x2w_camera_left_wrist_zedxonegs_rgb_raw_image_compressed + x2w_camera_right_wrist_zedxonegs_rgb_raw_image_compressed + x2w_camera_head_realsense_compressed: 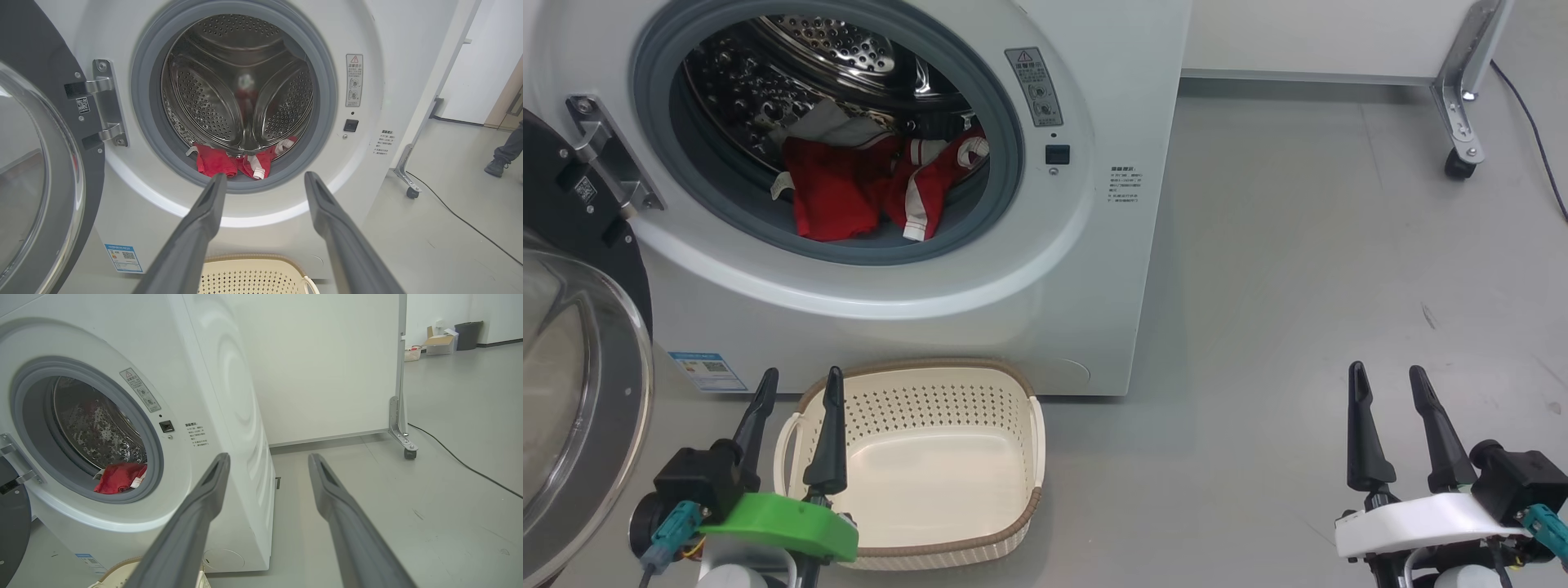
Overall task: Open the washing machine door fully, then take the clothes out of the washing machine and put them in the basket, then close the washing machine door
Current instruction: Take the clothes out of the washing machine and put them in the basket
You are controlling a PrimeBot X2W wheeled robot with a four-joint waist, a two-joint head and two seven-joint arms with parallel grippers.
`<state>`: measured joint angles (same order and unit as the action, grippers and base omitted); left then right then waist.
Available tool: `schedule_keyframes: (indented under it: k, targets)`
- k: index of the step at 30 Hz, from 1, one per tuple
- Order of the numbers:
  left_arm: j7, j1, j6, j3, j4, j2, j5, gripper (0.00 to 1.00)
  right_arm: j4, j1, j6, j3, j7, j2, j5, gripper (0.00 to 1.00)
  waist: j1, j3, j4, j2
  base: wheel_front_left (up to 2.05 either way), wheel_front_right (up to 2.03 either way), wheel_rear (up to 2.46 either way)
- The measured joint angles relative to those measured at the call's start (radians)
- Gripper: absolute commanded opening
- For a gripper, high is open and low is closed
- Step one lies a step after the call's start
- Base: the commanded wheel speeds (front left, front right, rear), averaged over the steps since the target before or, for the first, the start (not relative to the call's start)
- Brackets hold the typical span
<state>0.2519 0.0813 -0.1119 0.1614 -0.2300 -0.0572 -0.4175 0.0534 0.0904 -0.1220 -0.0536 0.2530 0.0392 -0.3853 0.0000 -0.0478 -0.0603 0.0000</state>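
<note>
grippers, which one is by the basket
The left gripper, on the green mount: its fingers overlap the basket's left end. The right gripper, on a white mount, is over floor, well apart.

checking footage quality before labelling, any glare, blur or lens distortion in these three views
Head view: even, sharp light, pale reflections on the washing machine door glass, faint shadow right of the washing machine. Left wrist view: wide-angle bowing of straight edges, the clothes mirrored as a red smear in the drum. Right wrist view: the washing machine leans and curves, bright speckles on the drum.
</note>
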Motion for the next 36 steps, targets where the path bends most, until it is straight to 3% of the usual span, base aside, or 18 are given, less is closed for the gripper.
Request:
schedule_keyframes:
  k: [17,29,36]
  targets:
    - [0.0,0.0,0.0,-0.004,0.01,0.001,0.007,1.0,-0.013,0.0,0.0,-0.008,0.0,0.0,0.0,1.0,0.0,-0.026,0.005,0.0,0.0,0.0,0.0]
    - [0.0,0.007,0.002,-0.024,0.027,-0.004,0.019,1.0,-0.049,-0.026,0.0,-0.05,0.0,0.0,-0.001,1.0,0.0,-0.117,0.035,0.0,0.0,0.0,0.0]
    - [-0.028,0.109,0.011,-0.037,0.03,-0.04,0.024,1.0,-0.063,-0.058,0.0,-0.091,0.0,0.0,0.0,1.0,0.0,-0.194,0.07,0.0,0.0,0.0,0.0]
